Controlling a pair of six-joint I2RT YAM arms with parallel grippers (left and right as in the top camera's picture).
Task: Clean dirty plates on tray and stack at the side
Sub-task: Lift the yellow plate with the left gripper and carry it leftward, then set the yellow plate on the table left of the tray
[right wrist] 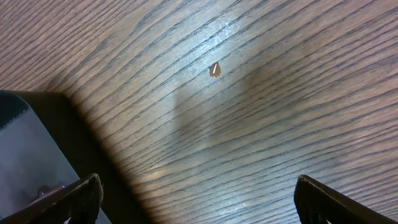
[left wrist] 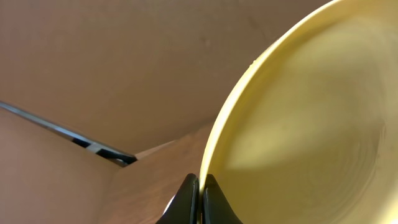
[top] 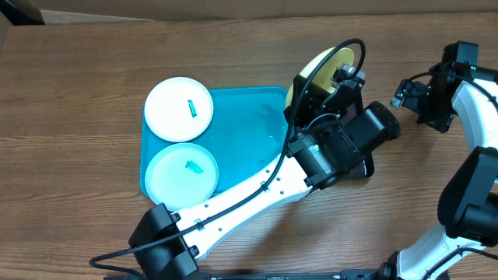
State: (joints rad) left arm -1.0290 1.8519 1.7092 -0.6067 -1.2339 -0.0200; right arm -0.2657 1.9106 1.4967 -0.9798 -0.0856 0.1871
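The wooden worktop [top: 78, 93] carries the turquoise tray [top: 241, 117]: white plate [top: 178, 109] at its 10 o'clock, light blue plate [top: 181, 173] at 7, both teal-smeared. At the tray's 2 o'clock corner the left fingers [left wrist: 188, 200] pinch the tilted yellow-green plate [top: 325, 61] by its rim. Right fingers [right wrist: 68, 199] spread wide, at 3 o'clock.

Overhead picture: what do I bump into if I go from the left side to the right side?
White plate → yellow plate → right arm.
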